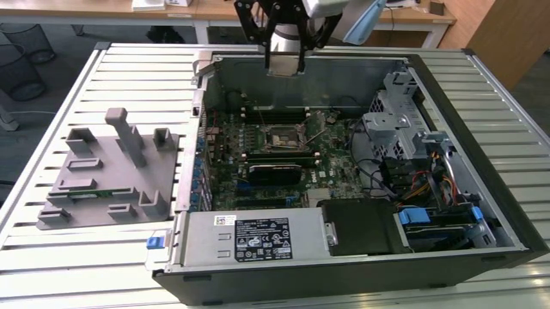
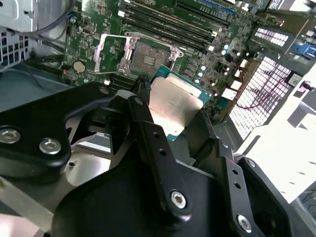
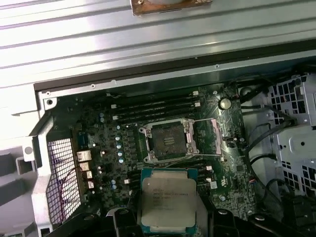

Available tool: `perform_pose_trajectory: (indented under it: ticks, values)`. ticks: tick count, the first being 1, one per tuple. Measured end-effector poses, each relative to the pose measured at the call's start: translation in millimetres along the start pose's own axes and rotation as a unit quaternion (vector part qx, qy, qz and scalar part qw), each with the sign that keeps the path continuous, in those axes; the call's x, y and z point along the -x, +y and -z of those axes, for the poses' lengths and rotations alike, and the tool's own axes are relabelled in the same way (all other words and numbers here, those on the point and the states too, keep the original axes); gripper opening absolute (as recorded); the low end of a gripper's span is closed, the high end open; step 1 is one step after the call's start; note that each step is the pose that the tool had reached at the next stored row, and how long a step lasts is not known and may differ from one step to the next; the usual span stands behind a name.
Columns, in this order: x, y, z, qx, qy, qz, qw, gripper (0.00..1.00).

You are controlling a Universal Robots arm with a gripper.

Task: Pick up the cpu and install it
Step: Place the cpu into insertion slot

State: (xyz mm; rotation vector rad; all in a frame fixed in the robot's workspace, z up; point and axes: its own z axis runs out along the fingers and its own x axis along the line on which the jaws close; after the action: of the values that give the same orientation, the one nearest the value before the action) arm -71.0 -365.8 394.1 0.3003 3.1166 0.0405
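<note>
The black multi-link gripper [image 2: 174, 121] is seen clenched on the small square cpu with a silvery metal top plate and greenish rim [image 2: 175, 96]. The chip is gripped at opposite edges and held in the air, so the pick-up is judged done. Beyond it, the black square socket with its metal frame swung open [image 3: 167, 140] is found empty (its contact bed is exposed). The cpu is held above and just short of it, not yet seated. Farther off, the green motherboard [image 3: 98, 133] is seen inside the open grey metal computer case [image 1: 344, 84]. Installation is judged outstanding.
</note>
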Motion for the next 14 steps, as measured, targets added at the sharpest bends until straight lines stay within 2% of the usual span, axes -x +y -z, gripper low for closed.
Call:
perform_pose_trajectory:
  ticks: [1,7,14]
  values:
    - [0.0,0.0,-0.1,-0.0007,-0.0005,-0.013,0.9999,0.53]
    - [0.0,0.0,-0.6,-0.0021,-0.0016,-0.046,0.9989,0.53]
    - [0.0,0.0,-1.1,-0.0044,-0.003,-0.085,0.9964,0.53]
